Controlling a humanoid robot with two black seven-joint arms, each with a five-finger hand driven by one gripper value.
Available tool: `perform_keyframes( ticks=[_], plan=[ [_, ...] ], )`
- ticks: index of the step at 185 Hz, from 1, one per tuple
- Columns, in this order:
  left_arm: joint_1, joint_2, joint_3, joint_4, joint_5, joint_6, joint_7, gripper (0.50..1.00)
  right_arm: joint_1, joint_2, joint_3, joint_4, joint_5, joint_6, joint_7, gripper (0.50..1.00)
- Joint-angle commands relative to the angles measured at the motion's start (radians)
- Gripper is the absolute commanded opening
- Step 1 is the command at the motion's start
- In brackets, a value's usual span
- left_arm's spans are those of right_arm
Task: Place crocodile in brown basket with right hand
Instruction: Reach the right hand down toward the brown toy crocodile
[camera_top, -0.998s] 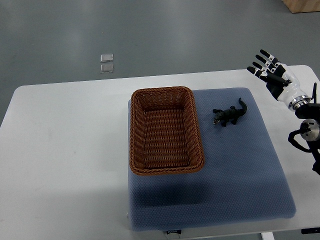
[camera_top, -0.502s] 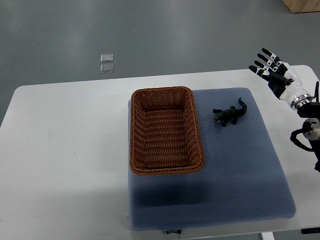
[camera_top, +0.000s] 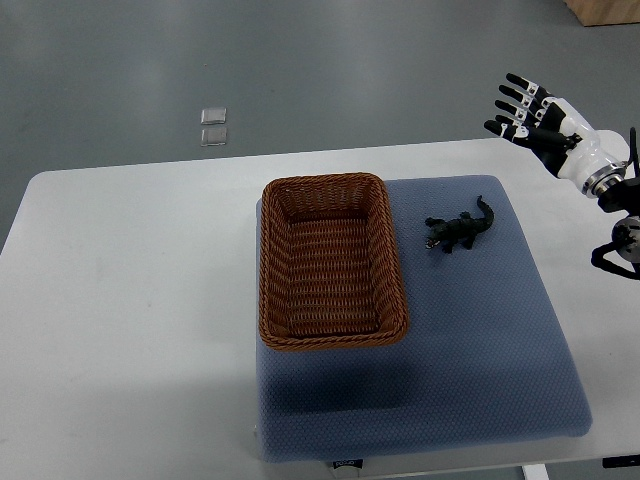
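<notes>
- My right robot hand (camera_top: 528, 110) hangs above the far right corner of the worktop (camera_top: 130, 260), fingers (camera_top: 512, 79) spread and relaxed, holding nothing. My left arm is not in the picture.
- The crocodile (camera_top: 459, 230) lies on the blue pad (camera_top: 470, 360), just to the right of the brown basket (camera_top: 332, 262) but not touching it. Its tail points to the far right, towards my hand, and its head to the near left, towards the basket.
- The basket is empty, so I judge the task barely begun: the step in hand is the reach to the toy.
- To do it well, I should bring the hand down and to the left until it is over the middle of the body, not the thin tail, which would likely slip or swing.
- The toy lies on a slant, so I would turn the wrist until my fingers close across its width, thumb on one flank and fingers on the other.
- The pad looks soft, so I can press down lightly to get fingertips under the belly. The legs and back ridges look small and may catch.
- The basket's right wall is near, so I should come from the right and lift clear of the rim before crossing.
</notes>
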Motion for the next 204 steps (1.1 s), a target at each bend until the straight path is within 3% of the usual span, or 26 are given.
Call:
perform_keyframes(
  ticks=[1,33,105,145,204],
  plan=[
    [0.000,0.000,0.000,0.000,0.000,0.000,0.001,1.000,0.010,-0.015,-0.008,0.023,-0.123,0.031,0.002,0.932],
    [0.000,0.000,0.001,0.000,0.000,0.000,0.000,1.000,0.035,-0.058,-0.080,0.060,-0.313,0.042,0.005,0.932],
    [0.000,0.000,0.001,0.000,-0.001,0.000,0.000,1.000,0.145,-0.228,-0.444,0.168,-0.488,0.034,0.006,0.932],
    [0.000,0.000,0.000,0.000,0.000,0.000,0.000,1.000,0.184,-0.239,-0.543,0.202,-0.640,0.023,0.006,0.932],
    [0.001,0.000,0.000,0.000,0.000,0.000,0.000,1.000,0.242,-0.230,-0.758,0.199,-0.740,-0.136,0.005,0.930]
  ],
)
